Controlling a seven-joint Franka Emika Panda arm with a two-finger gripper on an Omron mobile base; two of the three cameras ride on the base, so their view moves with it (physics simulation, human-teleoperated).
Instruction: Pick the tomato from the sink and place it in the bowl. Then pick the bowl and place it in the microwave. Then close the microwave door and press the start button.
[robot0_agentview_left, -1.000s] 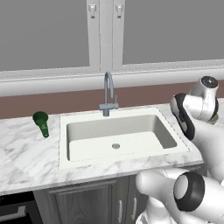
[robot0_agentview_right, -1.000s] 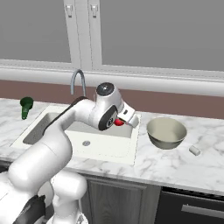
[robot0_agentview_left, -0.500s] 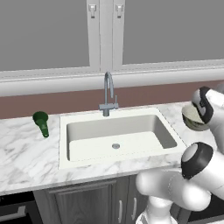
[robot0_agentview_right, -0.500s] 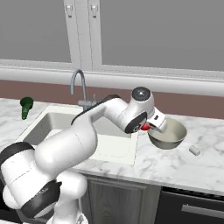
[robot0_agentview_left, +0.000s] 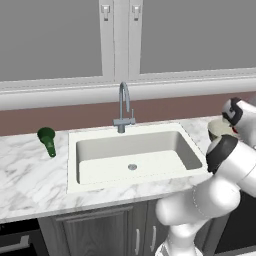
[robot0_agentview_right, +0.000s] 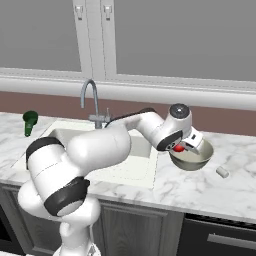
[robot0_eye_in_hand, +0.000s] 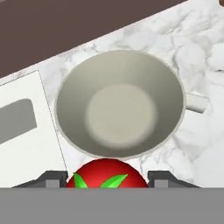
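Note:
My gripper (robot0_eye_in_hand: 106, 178) is shut on the small red tomato (robot0_eye_in_hand: 105, 171), whose green stem top shows between the dark fingertips (robot0_eye_in_hand: 49, 178). The wide cream bowl (robot0_eye_in_hand: 120, 105) lies right below and ahead of it, with nothing inside. From the right base, the gripper (robot0_agentview_right: 181, 147) holds the tomato (robot0_agentview_right: 178, 148) over the left rim of the bowl (robot0_agentview_right: 194, 158) on the marble right of the sink (robot0_agentview_right: 54, 133). From the left base, the sink (robot0_agentview_left: 132, 156) is empty and the bowl (robot0_agentview_left: 217, 129) peeks out behind my arm. The microwave is out of view.
A curved grey faucet (robot0_agentview_left: 123, 107) stands behind the sink. A small green cup (robot0_agentview_left: 47, 140) lies on the marble at the left. A small pale cylinder (robot0_agentview_right: 222, 172) lies just right of the bowl. A wall with windows backs the counter.
My arm has swung right from over the sink's right end to above the bowl, carrying the tomato along. The bowl, cup and faucet have stayed put.

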